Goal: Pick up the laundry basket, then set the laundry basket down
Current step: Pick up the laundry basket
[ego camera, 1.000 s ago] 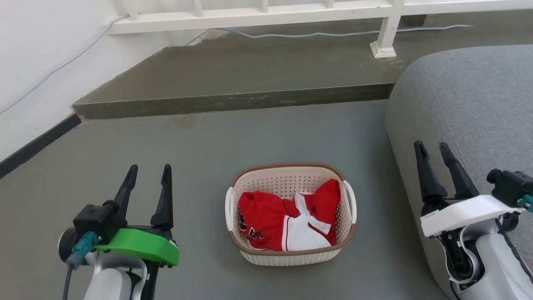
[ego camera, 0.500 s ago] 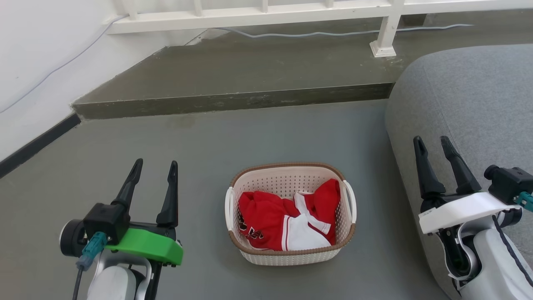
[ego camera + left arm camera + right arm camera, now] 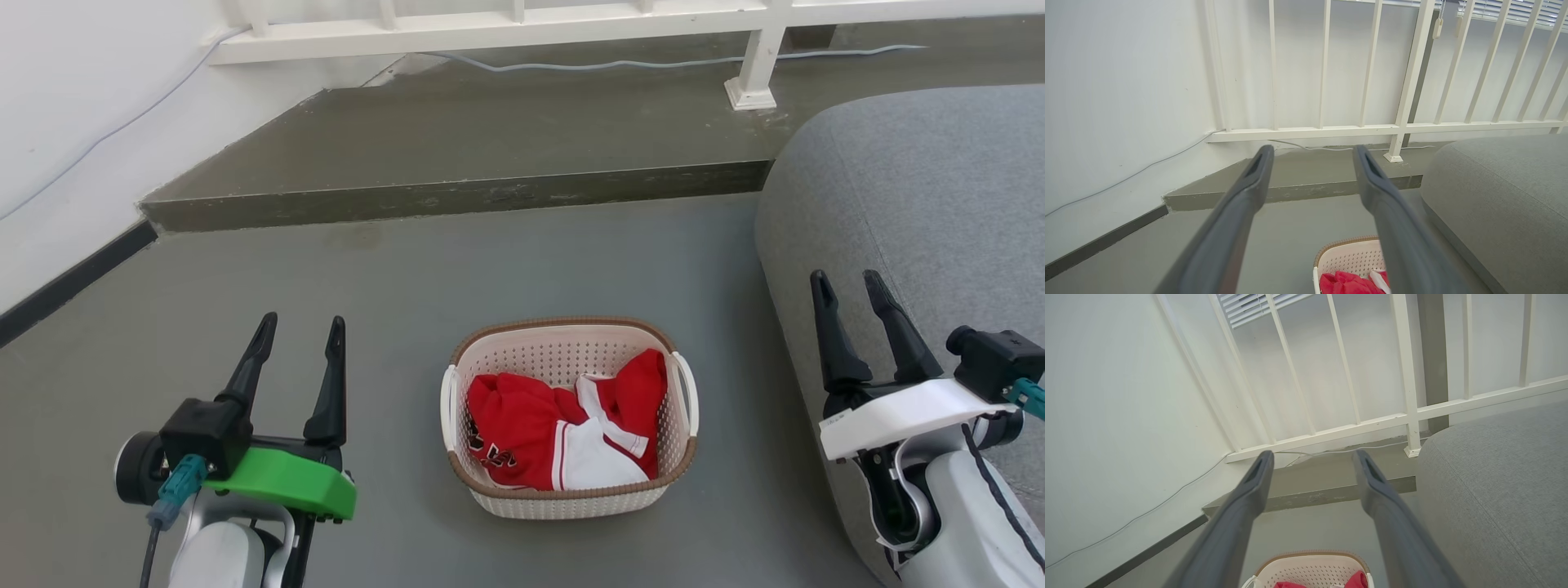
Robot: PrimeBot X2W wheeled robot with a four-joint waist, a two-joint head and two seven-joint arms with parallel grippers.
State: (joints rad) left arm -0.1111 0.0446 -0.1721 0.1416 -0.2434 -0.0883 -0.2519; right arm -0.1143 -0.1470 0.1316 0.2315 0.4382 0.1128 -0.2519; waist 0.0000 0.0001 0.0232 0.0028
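The laundry basket (image 3: 563,347), cream with a brown rim and white side handles, sits on the grey floor at centre, holding red and white clothes (image 3: 563,433). My left gripper (image 3: 300,327) stands open to the basket's left, well apart from it, nothing between its fingers. My right gripper (image 3: 845,282) stands open to the basket's right, over the grey sofa's edge, also empty. In the left wrist view the basket (image 3: 1347,257) peeks in at the bottom beside my open left gripper (image 3: 1312,153). The right wrist view has the basket (image 3: 1310,569) below my open right gripper (image 3: 1312,457).
A grey sofa (image 3: 922,196) fills the right side, close to the basket. A raised dark step (image 3: 457,196) runs across beyond the basket, with a white railing (image 3: 506,28) and a cable behind. A white wall (image 3: 73,122) with dark skirting borders the left.
My left gripper shifted a little forward and rightward from a second ago. My right gripper stayed still. The basket has not moved.
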